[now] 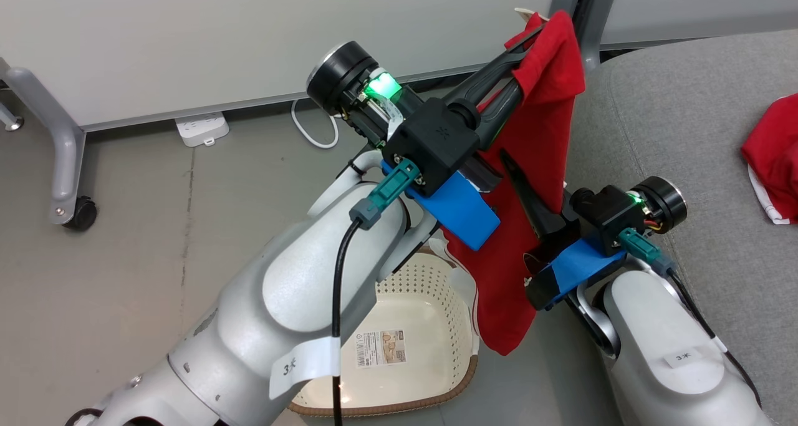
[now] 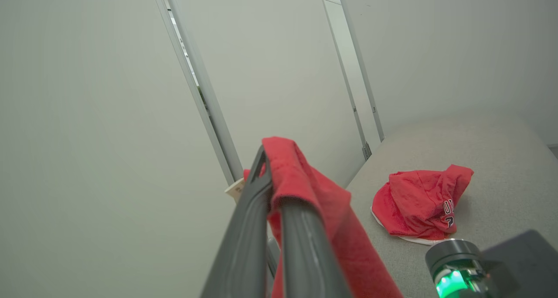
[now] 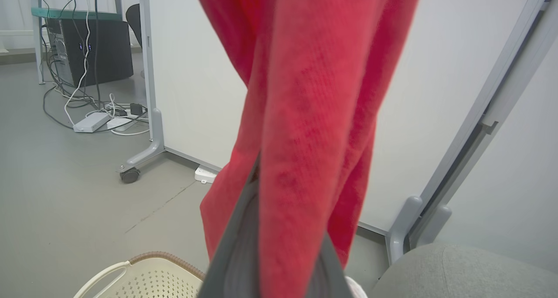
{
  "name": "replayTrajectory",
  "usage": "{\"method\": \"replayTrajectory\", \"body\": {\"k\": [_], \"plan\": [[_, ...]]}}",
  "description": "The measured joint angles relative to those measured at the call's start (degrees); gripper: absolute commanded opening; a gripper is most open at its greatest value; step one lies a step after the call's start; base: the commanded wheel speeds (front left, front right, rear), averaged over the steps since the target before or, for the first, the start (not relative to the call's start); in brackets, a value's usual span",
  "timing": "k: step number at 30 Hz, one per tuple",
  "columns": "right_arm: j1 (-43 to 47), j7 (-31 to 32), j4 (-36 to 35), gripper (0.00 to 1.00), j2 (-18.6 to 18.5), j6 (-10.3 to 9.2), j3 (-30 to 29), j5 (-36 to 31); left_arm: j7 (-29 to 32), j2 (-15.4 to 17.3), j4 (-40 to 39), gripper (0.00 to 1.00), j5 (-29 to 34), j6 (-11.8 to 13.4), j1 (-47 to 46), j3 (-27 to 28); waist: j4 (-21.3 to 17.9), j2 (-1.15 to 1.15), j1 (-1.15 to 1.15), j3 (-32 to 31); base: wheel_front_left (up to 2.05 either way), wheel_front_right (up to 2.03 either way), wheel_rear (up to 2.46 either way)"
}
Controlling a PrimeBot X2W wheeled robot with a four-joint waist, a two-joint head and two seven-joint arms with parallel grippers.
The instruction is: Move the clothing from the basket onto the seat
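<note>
A bright red garment (image 1: 536, 145) hangs above the floor between the basket and the seat. My left gripper (image 1: 535, 34) is raised high and shut on its top edge, the cloth draped over the fingers (image 2: 301, 228). Lower down, my right gripper (image 1: 510, 167) is shut on the middle of the same garment (image 3: 314, 97), with fabric caught between its fingers (image 3: 237, 232). The cream basket (image 1: 430, 270) sits on the floor below, with a label on its bare base. A second red garment (image 2: 418, 202), with lettering, lies crumpled on the grey seat (image 1: 686, 114) to the right.
A white partition wall on grey wheeled legs (image 1: 68, 158) stands behind, and a white power strip (image 1: 201, 129) and its cable lie at its foot. A grey upright post (image 1: 592, 8) rises by the seat's back corner. In the right wrist view, cables and a dark box (image 3: 91, 49) sit far left.
</note>
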Motion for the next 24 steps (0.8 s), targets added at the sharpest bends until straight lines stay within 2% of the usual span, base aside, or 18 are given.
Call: {"method": "replayTrajectory", "body": {"k": [17,18,19,24], "plan": [[0.0,0.0,-0.5,0.00,0.0,0.00,-0.2,0.2,-0.1,0.0,0.9,0.00,-0.4,-0.1,0.0,-0.1,0.0,0.00,0.00,-0.1,0.00,0.00,0.00],[0.0,0.0,-0.5,0.00,0.0,0.00,-0.3,0.2,-0.1,0.0,1.0,0.35,-0.5,-0.1,0.0,-0.1,0.0,0.00,0.00,-0.1,0.00,0.00,0.00],[0.0,0.0,-0.6,0.00,0.0,0.00,-0.3,0.2,-0.1,0.0,1.5,1.00,-0.8,-0.1,0.0,-0.2,0.0,0.00,0.00,-0.1,0.00,0.00,0.00],[0.0,0.0,-1.1,0.00,0.0,-0.01,-0.5,0.2,-0.1,0.0,2.9,1.00,-1.3,-0.3,0.1,-1.0,-0.1,0.00,0.00,0.2,0.00,0.00,0.00]]}}
